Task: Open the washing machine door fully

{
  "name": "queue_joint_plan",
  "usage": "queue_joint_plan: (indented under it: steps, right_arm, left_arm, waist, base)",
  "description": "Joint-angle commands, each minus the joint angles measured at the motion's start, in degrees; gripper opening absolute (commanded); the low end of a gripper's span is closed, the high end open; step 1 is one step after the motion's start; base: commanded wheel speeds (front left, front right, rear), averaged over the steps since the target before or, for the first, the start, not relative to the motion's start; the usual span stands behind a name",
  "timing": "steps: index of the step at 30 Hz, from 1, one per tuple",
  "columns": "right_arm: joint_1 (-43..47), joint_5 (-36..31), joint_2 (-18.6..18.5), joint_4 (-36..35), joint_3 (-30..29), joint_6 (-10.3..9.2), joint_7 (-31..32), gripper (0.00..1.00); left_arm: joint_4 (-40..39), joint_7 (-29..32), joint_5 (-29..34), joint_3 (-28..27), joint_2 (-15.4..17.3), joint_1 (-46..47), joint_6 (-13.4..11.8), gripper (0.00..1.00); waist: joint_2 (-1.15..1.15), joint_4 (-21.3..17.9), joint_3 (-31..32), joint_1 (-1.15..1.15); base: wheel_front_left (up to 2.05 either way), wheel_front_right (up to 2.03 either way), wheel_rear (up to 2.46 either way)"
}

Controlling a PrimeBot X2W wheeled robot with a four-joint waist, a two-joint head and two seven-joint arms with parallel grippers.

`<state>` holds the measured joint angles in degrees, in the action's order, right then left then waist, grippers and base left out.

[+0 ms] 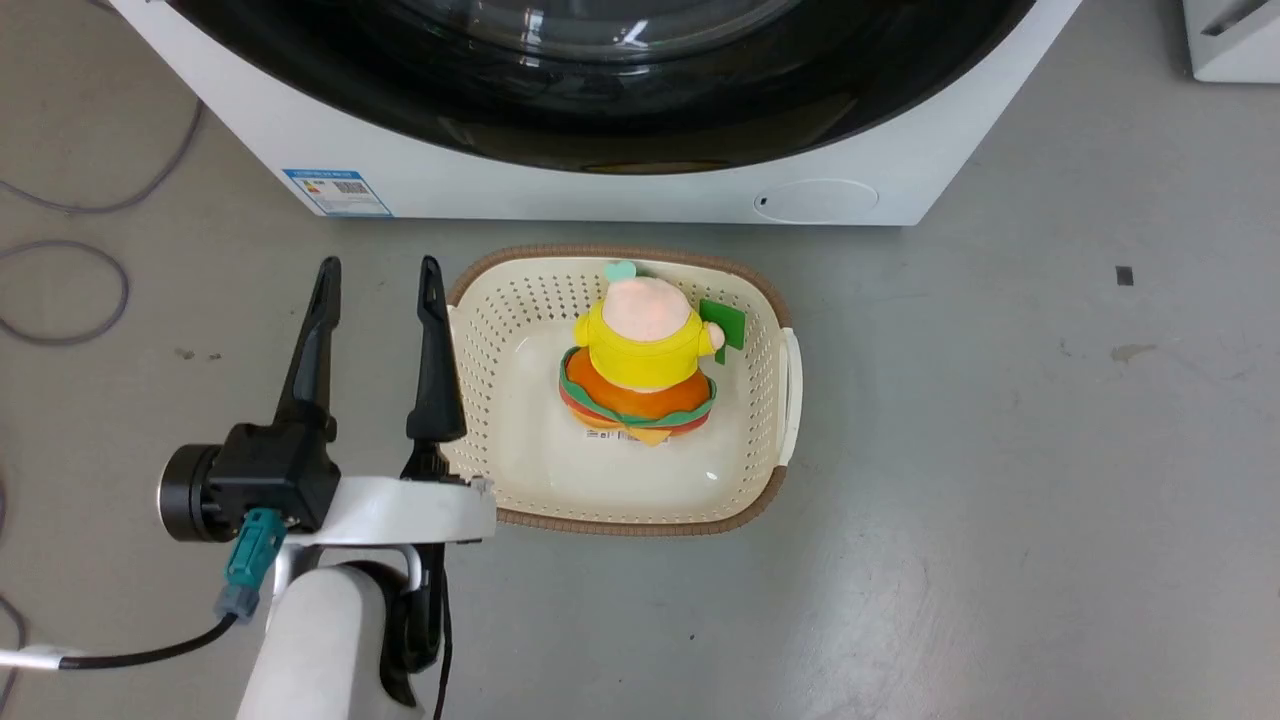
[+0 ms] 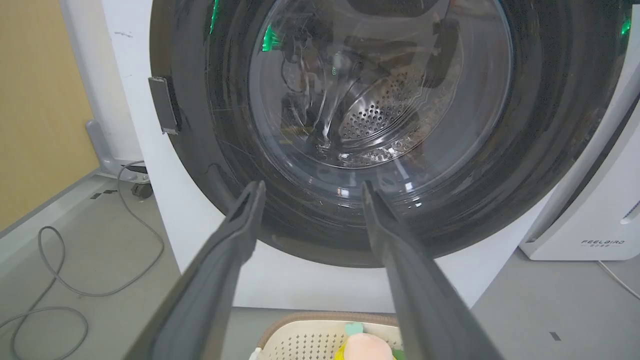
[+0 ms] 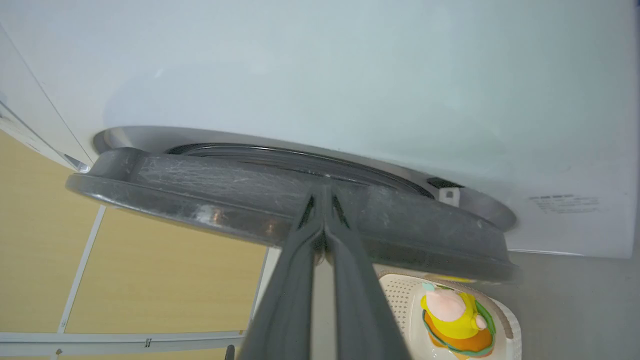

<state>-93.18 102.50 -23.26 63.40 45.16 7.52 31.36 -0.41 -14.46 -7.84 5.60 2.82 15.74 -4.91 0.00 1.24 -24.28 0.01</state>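
The white washing machine (image 1: pixel 500 175) stands at the top of the head view, with the lower arc of its glossy black door (image 1: pixel 600 110) showing. In the left wrist view the door (image 2: pixel 200 150) faces me, its clear glass bowl (image 2: pixel 380 85) showing the steel drum behind. My left gripper (image 1: pixel 379 268) is open and empty low over the floor before the machine, its fingertips (image 2: pixel 312 186) apart from the door. My right gripper (image 3: pixel 324 192) is shut, its tips at the door's grey rim (image 3: pixel 200 190). A thin gap separates that rim from the white front (image 3: pixel 350 75).
A cream basket (image 1: pixel 620 525) holding a yellow-and-orange plush toy (image 1: pixel 645 360) sits on the grey floor right before the machine, beside my left fingers. Grey cables (image 1: pixel 60 290) lie at the left. A white appliance (image 2: pixel 600 220) stands to the machine's right.
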Motion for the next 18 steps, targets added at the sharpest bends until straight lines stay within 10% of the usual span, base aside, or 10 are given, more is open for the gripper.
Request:
queue_joint_plan:
  steps: [1,18]
  right_arm:
    - [-1.6,1.4,-0.2,0.8,1.2,-0.03,0.6,0.00]
    - [4.0,1.0,2.7,-1.9,3.0,-0.03,0.4,0.00]
  left_arm:
    - [-0.1,-0.5,-0.5,0.2,0.1,1.4,-0.2,1.00]
    - [0.0,-0.5,-0.9,0.7,0.1,1.6,-0.4,1.00]
  waist:
    - [0.00,0.0,-0.1,-0.01]
    - [0.00,0.4,-0.1,-0.01]
  base:
    - [0.00,0.00,0.00]
    - [0.00,0.00,0.00]
